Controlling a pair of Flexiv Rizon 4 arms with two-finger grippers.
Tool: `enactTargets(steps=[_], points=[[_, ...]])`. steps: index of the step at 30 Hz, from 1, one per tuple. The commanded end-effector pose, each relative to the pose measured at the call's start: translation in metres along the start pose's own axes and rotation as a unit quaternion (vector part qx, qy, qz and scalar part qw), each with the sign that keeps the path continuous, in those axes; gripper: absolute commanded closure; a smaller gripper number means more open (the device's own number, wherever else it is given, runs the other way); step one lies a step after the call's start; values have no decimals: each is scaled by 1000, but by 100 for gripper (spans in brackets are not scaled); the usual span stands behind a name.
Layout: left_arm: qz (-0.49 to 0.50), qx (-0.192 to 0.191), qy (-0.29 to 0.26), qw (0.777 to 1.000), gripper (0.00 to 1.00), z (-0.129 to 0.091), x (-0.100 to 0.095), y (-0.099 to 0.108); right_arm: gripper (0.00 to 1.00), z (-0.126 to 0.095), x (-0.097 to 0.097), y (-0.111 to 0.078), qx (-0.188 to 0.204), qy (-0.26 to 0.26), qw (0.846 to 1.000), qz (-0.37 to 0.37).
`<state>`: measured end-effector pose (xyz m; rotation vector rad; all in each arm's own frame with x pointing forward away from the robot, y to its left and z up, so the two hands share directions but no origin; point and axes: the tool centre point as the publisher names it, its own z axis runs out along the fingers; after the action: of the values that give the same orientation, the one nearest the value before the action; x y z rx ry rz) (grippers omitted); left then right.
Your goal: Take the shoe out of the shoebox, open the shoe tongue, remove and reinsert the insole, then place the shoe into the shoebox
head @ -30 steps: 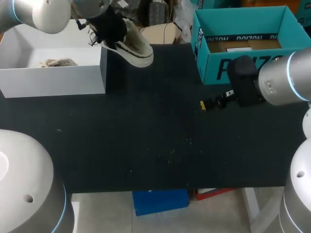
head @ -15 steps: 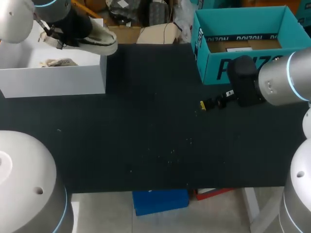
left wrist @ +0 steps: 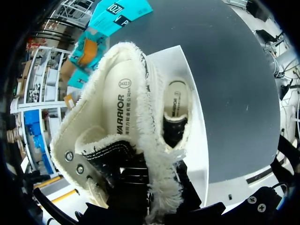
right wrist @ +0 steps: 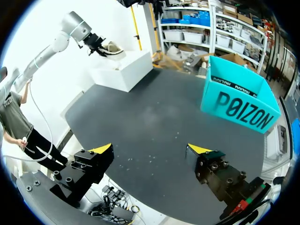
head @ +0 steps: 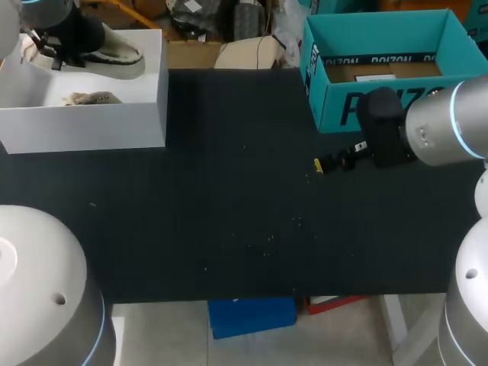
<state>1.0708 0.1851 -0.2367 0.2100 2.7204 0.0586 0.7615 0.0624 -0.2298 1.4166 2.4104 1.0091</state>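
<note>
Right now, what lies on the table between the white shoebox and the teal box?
Nothing; the head view shows only bare black table between the white shoebox and the teal box.

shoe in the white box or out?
Out: the shoe hangs in the left gripper above the white shoebox, over a second shoe inside.

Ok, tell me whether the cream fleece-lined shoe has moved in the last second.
Yes. The cream fleece-lined shoe went leftward, from past the white cardboard shoebox's right wall to over its open inside.
</note>
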Motion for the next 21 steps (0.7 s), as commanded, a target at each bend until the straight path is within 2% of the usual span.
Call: enactTargets(steps=[1,12,21], points=[[-5,7,11,1000,100,25,-20,15,0,1,1,1,1,-1,1000,0],[-37,5,27,999,100,90,-48,25,0,1,1,1,1,-1,1000,0],[-56,23,56,997,100,151,-49,21,0,1,1,1,1,-1,1000,0]])
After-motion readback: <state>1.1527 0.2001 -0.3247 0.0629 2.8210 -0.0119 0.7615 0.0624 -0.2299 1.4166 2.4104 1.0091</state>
